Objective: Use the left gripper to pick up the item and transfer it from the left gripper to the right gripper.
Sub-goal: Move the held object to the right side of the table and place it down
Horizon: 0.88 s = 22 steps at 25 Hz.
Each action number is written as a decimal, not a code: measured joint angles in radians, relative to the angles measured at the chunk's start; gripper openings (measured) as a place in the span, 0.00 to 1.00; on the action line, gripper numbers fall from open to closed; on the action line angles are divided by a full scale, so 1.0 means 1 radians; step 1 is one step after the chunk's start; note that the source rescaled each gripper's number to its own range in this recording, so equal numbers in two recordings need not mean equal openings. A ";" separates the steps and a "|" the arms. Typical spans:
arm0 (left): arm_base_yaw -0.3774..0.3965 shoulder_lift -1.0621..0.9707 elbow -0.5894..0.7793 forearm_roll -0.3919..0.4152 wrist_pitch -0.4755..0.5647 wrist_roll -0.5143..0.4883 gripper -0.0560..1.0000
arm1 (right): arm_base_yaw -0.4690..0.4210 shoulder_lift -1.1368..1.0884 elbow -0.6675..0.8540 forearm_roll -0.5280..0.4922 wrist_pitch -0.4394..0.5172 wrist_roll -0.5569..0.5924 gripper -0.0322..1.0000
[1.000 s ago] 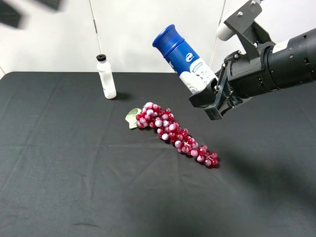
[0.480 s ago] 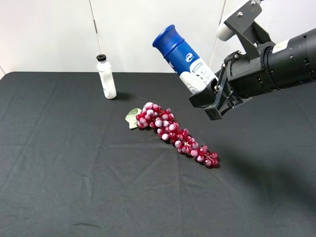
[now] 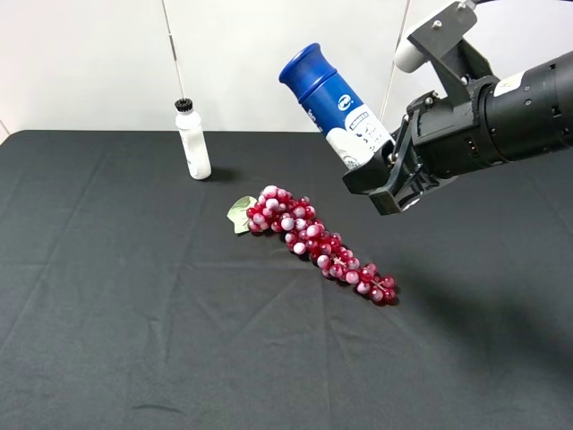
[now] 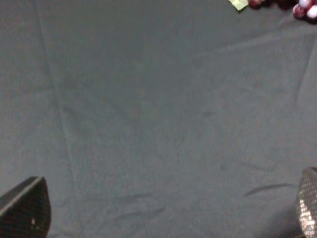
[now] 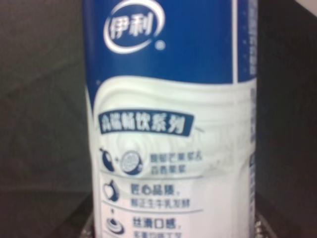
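1. The tall cylindrical canister with a blue cap and white printed label (image 3: 336, 107) hangs in the air at the far right of the scene. It is tilted so its cap leans up and to the left. It sits at the same height as half a second ago.
2. The black right gripper (image 3: 374, 175), on the arm with the pale grey joint cap, pinches the canister at its white lower end. The label (image 5: 168, 124) fills the middle of that wrist camera's view.
3. The black left gripper (image 4: 167, 210) has its fingers spread wide over bare cloth, with nothing between them. A second ago blurred dark shapes showed in the far left corner of the high view. They are gone now.
4. To my eye the hand-over is complete, since the right arm alone carries the canister.
5. Below it, a bunch of red grapes (image 3: 313, 242) lies on the black cloth table (image 3: 134, 296). A slim white bottle with a black cap (image 3: 192, 141) stands upright at the far left. Neither has moved.
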<state>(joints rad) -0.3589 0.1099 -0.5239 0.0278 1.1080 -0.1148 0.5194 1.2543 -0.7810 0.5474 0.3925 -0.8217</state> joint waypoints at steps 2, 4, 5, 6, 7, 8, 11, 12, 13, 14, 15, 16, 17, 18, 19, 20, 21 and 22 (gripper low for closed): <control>0.000 -0.031 0.016 0.000 -0.031 0.011 1.00 | 0.000 0.000 0.000 0.000 0.000 0.005 0.08; 0.000 -0.045 0.023 0.000 -0.040 0.020 1.00 | 0.000 0.000 0.000 0.000 0.000 0.011 0.08; 0.000 -0.047 0.024 0.000 -0.044 0.026 1.00 | 0.000 0.000 0.000 0.000 0.000 0.014 0.08; 0.000 -0.048 0.024 -0.001 -0.046 0.030 1.00 | 0.000 0.000 0.000 0.000 0.000 0.017 0.08; 0.000 -0.049 0.024 -0.001 -0.048 0.034 1.00 | 0.000 0.000 0.000 0.000 0.000 0.019 0.08; 0.000 -0.049 0.024 -0.001 -0.048 0.034 1.00 | 0.000 0.000 0.000 0.000 0.000 0.023 0.08; 0.000 -0.049 0.024 -0.003 -0.048 0.036 1.00 | 0.000 0.000 0.000 -0.001 0.000 0.062 0.08; 0.000 -0.049 0.024 -0.003 -0.048 0.036 1.00 | 0.000 0.000 0.000 -0.003 0.000 0.087 0.08; 0.000 -0.049 0.024 -0.004 -0.048 0.036 1.00 | 0.000 0.000 0.000 -0.010 0.000 0.112 0.08; 0.002 -0.049 0.024 -0.004 -0.048 0.036 1.00 | 0.000 0.000 0.000 -0.020 0.000 0.146 0.08; 0.010 -0.049 0.024 -0.004 -0.048 0.037 1.00 | 0.000 0.000 0.000 -0.036 0.000 0.185 0.08; 0.025 -0.049 0.024 -0.005 -0.048 0.037 1.00 | -0.002 0.000 0.000 -0.058 0.003 0.221 0.08; 0.044 -0.049 0.024 -0.005 -0.048 0.037 1.00 | -0.007 0.000 0.000 -0.079 0.015 0.275 0.08; 0.071 -0.049 0.024 -0.005 -0.048 0.037 1.00 | -0.017 0.000 0.000 -0.105 0.028 0.313 0.08; 0.101 -0.049 0.024 -0.005 -0.049 0.037 1.00 | -0.030 0.000 0.000 -0.132 0.049 0.360 0.08; 0.135 -0.049 0.024 -0.005 -0.049 0.037 1.00 | -0.045 0.000 0.000 -0.159 0.072 0.405 0.08; 0.167 -0.049 0.024 -0.005 -0.049 0.037 1.00 | -0.066 0.000 0.000 -0.181 0.097 0.441 0.08; 0.207 -0.049 0.024 -0.005 -0.049 0.037 1.00 | -0.091 0.000 0.000 -0.207 0.117 0.475 0.08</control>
<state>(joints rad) -0.1522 0.0610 -0.4998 0.0231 1.0589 -0.0774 0.4280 1.2543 -0.7810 0.3407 0.5094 -0.3467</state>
